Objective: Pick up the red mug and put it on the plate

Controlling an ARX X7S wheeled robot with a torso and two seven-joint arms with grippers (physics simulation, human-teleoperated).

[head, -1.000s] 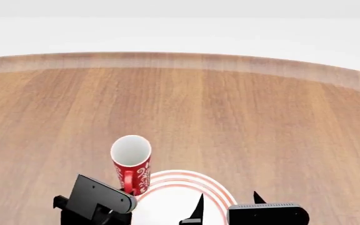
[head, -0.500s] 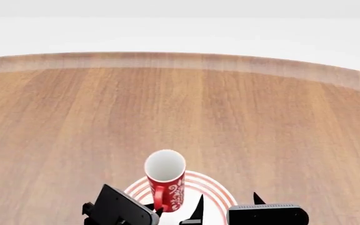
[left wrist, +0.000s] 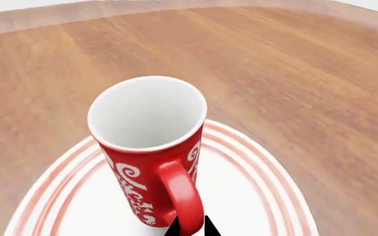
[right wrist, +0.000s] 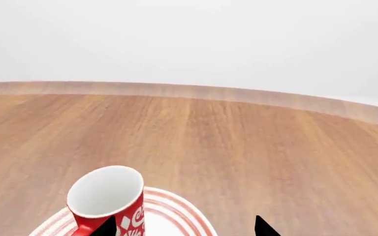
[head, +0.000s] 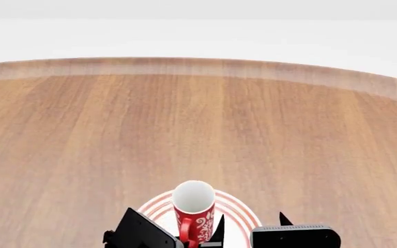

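Clearly, in the left wrist view, the red mug (left wrist: 151, 147) stands upright over the inner field of the plate (left wrist: 255, 191), its white mouth facing up and its red handle turned toward the camera. Two black fingertips of the left gripper (left wrist: 190, 227) show on either side of the handle's lower end, pressed against it, so the pincer is pinching the mug by its handle. Whether the mug's base already touches the plate cannot be told, though the base shows just above the picture's lower edge. In the head view, the mug (head: 194, 209) sits over the middle of the red-ringed plate (head: 158, 206) at the near edge of the wooden table (head: 198, 129), with the left arm's black housing just beside it on the robot's left. The right gripper (head: 250, 227) hangs beside the plate on the robot's right, its two pointed fingers spread wide and holding nothing. In the right wrist view, the mug (right wrist: 107, 201) appears upright on the striped plate (right wrist: 175, 209), close to one of the right gripper's dark fingertips (right wrist: 105, 227), the other tip standing well apart from it. The mug's long axis runs vertical, directly above the plate, and the left arm is the one that has it, so the remaining move appears to be a short straight lowering, if any, and then letting go of the handle.
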